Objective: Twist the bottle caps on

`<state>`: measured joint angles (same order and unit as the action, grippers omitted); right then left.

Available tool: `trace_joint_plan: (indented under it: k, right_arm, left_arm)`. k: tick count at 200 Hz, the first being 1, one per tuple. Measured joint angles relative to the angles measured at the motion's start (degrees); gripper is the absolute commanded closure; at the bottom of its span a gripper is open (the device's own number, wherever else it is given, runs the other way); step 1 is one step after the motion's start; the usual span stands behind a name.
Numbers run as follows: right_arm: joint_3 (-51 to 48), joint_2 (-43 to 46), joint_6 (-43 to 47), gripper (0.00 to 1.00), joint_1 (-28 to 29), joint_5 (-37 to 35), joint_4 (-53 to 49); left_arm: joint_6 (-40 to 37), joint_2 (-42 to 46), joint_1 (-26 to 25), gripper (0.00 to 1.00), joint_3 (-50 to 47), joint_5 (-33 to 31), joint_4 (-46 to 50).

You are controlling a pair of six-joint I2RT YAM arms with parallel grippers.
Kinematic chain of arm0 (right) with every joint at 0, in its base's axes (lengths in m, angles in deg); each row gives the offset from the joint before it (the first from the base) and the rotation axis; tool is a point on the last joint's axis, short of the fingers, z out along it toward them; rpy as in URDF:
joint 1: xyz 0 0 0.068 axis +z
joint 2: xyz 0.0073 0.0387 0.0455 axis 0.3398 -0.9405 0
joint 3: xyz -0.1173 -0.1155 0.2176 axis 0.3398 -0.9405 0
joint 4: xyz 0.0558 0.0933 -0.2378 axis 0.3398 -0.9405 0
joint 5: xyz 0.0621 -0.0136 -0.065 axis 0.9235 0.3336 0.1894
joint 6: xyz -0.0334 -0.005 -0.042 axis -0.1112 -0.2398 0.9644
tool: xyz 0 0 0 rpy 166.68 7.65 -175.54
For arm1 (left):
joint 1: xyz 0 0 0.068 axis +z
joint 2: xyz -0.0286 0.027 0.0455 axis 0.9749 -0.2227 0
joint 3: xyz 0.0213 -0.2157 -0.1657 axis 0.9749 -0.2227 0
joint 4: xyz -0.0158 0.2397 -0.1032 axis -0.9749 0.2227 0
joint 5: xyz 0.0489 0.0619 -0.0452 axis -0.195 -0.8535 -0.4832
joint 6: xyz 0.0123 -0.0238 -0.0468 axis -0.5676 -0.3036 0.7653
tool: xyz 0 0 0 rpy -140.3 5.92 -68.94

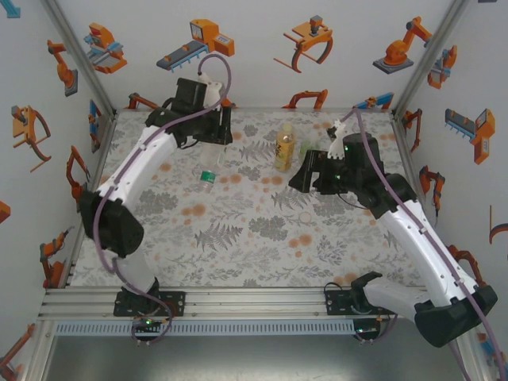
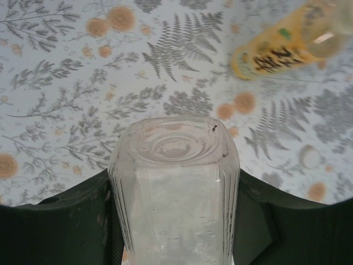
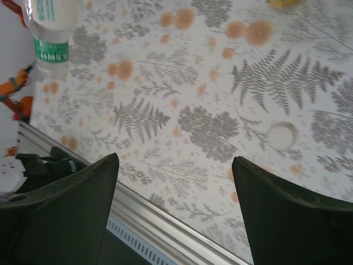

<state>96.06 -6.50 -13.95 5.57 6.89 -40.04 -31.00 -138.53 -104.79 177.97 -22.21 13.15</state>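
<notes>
Left wrist view: the left jaws are clamped on the clear bottle [image 2: 175, 165], one finger on each side, its base pointing away from the counter [image 2: 55, 83]. The amber bottle [image 2: 276, 52] stands upright, well apart from it. In the top external view, the held bottle's green label shows below the left jaws. The right jaws are wide apart and hold nothing. A white cap [image 3: 281, 135] lies on the counter beyond them, and the held green-labelled bottle [image 3: 51, 27] is farther off at the left.

three bottles [image 1: 284, 149], one loose cap
</notes>
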Motion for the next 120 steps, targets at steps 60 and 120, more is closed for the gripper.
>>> trace_joint_plan:
  k: [60, 120]
  right_arm:
    - [-8.2, 0.2, -11.7, 0.26, 4.8, 8.3, 28.9]
    - [-9.8, -3.6, -15.9, 0.14, 12.9, 11.2, 61.3]
  left_arm:
    - [8.4, 23.2, -2.0, 0.52, -18.3, 14.1, -17.5]
    - [21.4, 30.8, -3.0, 0.52, -23.0, 26.8, -38.9]
